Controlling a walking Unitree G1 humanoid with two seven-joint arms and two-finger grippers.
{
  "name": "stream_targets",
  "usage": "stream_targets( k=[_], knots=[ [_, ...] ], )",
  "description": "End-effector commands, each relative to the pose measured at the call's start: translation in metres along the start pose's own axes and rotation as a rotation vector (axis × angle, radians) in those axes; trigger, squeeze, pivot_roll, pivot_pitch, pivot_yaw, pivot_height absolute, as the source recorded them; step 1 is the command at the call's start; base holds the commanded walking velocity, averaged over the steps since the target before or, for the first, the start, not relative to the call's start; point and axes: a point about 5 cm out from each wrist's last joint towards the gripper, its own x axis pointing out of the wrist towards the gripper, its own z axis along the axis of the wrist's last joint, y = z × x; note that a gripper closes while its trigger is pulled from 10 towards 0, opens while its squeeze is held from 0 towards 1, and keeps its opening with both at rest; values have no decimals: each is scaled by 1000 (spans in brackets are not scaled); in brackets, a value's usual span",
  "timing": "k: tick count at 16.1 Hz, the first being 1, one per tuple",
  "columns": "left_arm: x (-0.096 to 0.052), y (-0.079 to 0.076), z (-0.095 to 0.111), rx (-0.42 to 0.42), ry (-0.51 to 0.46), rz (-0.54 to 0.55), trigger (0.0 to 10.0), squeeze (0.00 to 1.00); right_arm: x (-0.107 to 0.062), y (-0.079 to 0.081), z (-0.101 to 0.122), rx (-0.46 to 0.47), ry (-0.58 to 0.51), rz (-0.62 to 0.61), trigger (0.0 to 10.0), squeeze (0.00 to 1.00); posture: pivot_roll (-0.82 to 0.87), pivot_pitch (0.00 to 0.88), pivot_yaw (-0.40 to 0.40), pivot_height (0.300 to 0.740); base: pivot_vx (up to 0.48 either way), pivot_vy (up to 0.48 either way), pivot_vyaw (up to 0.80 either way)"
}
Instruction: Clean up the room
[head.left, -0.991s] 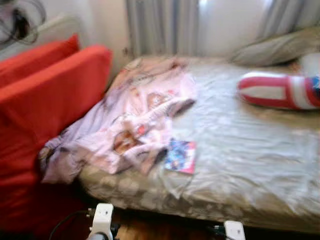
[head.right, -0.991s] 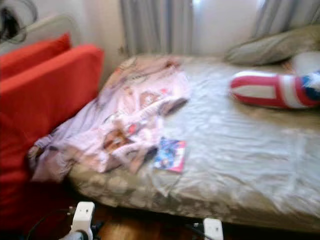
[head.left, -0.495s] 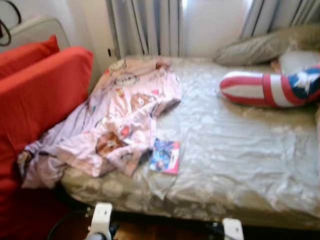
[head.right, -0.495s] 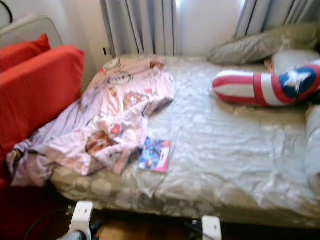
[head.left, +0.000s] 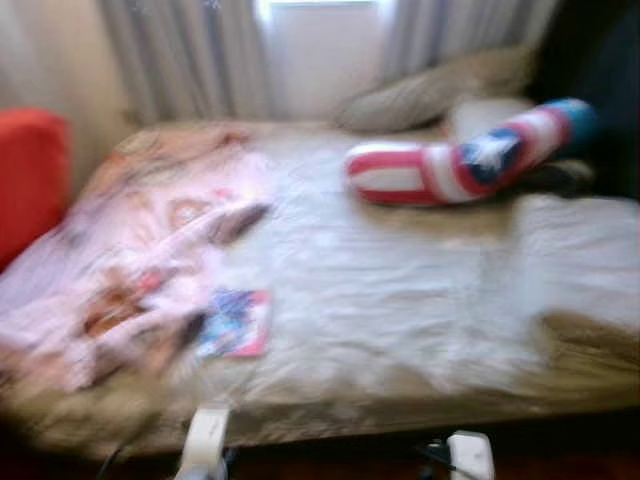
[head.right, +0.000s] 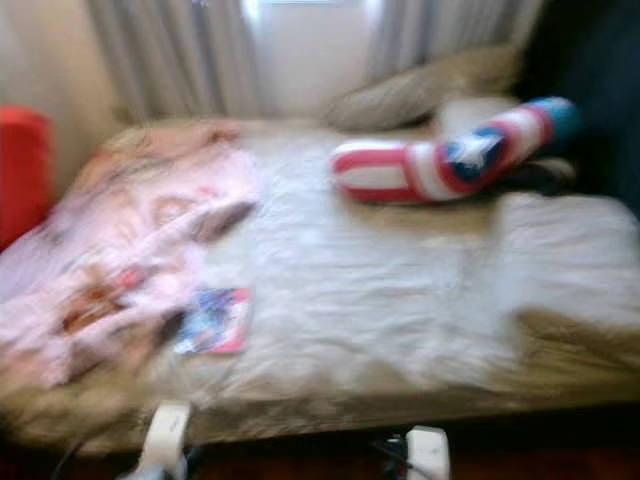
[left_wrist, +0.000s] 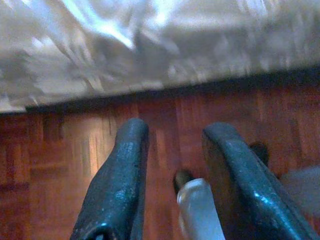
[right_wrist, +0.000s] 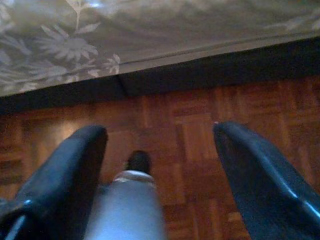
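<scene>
Booklet (head.left: 236, 323) lies flat on the bed (head.left: 400, 300) near its front edge, just beside the rumpled pink blanket (head.left: 130, 260); its long axis seems to run from the bed's front toward the curtains (head.left: 190, 60), though blur hides detail. View has swung right since half a second ago: the red sofa (head.left: 30, 175) is now a sliver at left, the striped star pillow (head.left: 460, 165) nearer centre. Left end effector (left_wrist: 172, 165) hangs over parquet floor (right_wrist: 185, 125), fingers apart; right end effector (right_wrist: 160, 165) wide apart too.
</scene>
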Motion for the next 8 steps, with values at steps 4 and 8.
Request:
stream_targets(
  k=[4,8],
  knots=[
    [1,0,3,10,0,1,10000,0,-1,-1,-3,3,11,0,10000,0,0,0,26,740,0,-472,0],
    [1,1,3,13,4,1,10000,0,-1,0,-3,-18,9,6,10000,0,-1,0,27,740,0,-472,0]
  ],
)
